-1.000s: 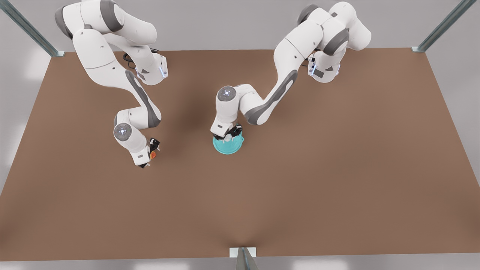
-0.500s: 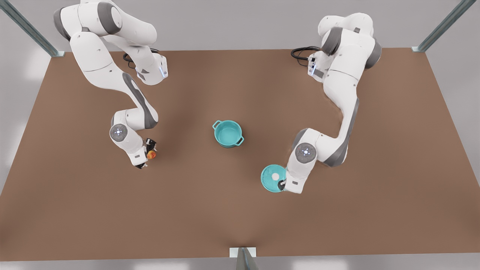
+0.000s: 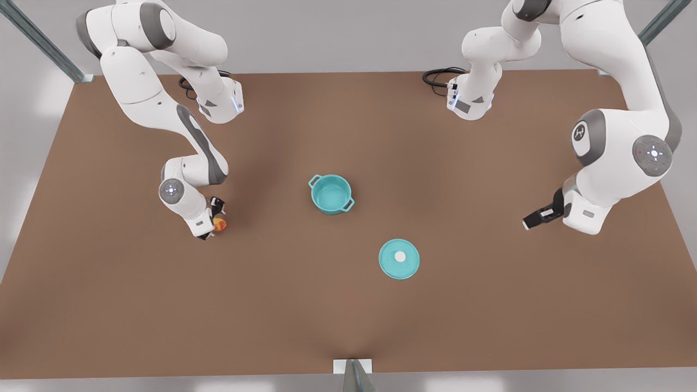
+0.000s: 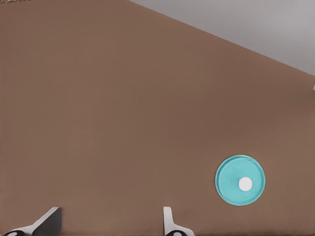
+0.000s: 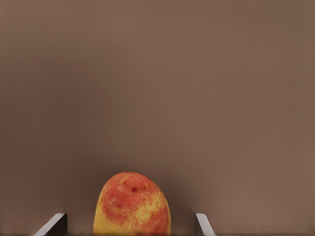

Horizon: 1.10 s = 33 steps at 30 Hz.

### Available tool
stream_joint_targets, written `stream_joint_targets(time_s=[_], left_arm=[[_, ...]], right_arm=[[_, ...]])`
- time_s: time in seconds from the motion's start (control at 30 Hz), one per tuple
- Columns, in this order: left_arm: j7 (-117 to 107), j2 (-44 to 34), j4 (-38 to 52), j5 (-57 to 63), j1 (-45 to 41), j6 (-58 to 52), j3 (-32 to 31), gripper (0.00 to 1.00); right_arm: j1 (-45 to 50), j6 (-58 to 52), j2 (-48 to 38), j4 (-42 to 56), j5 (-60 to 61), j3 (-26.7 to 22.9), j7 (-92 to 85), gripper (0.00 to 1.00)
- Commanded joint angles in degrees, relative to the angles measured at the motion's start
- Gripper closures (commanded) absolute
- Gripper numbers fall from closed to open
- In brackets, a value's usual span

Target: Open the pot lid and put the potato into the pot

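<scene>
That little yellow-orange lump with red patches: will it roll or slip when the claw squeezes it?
The potato is rounded and egg-like, so it may roll if nudged on the flat brown table. Its skin looks smooth, so it might slip slightly. The open right gripper straddles it, which should help.
</scene>
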Motion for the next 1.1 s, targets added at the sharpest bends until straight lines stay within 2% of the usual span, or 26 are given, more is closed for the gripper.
stream_joint_targets(time_s=[0.0,0.13,0.4,0.57,0.83,1.07], left_arm=[[24.88,-0.05,0.04,-0.1,-0.19,-1.55,-0.05,0.0],[24.27,-0.14,-0.04,-0.28,-0.1,-1.64,-0.05,0.0],[24.27,-0.05,-0.04,-0.36,1.13,-1.55,-0.23,0.0],[24.27,-0.05,-0.04,-0.01,0.95,-1.55,-0.32,0.0],[24.27,-0.05,-0.04,-0.01,0.95,-1.64,-0.32,0.0],[24.62,-0.05,0.04,0.16,0.6,-1.03,-0.58,0.0]], right_arm=[[-0.04,-0.37,-0.13,0.03,0.06,0.0,-2.89,0.05],[-0.04,-0.37,-0.04,0.03,0.06,0.0,-3.51,0.16],[-0.04,-0.37,-0.3,-0.06,0.23,0.18,-3.6,0.17],[0.13,-0.46,-0.3,-0.06,0.5,0.27,-3.6,0.34],[0.13,-1.33,-1.09,-0.15,0.67,0.8,-3.6,0.48],[0.22,-4.23,-3.73,-0.06,0.67,2.11,-3.86,0.5]])
